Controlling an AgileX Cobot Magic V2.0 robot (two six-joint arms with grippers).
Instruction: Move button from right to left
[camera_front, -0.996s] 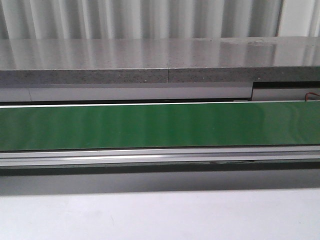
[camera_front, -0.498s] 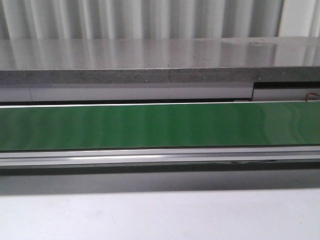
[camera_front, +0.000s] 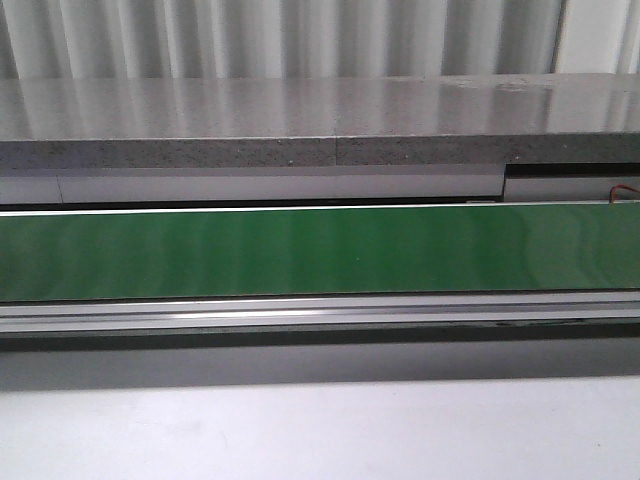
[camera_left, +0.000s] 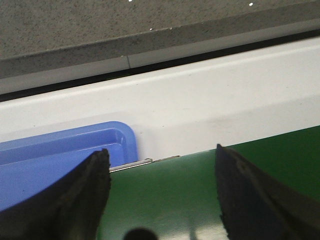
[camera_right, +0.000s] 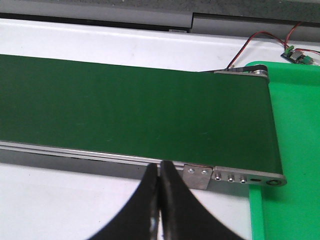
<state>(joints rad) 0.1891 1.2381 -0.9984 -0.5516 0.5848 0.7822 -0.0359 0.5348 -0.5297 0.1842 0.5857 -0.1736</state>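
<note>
Left gripper (camera_left: 160, 200) is hanging partly open, gripping nothing, over the green belt (camera_left: 200, 190) end beside the blue tray (camera_left: 60, 150). Right gripper (camera_right: 159, 200) is sitting fully closed, empty, near the green tray (camera_right: 295, 125). Button isn't showing in any view.

Front view low and level across the green belt (camera_front: 320, 250); wrist views close above its ends.
</note>
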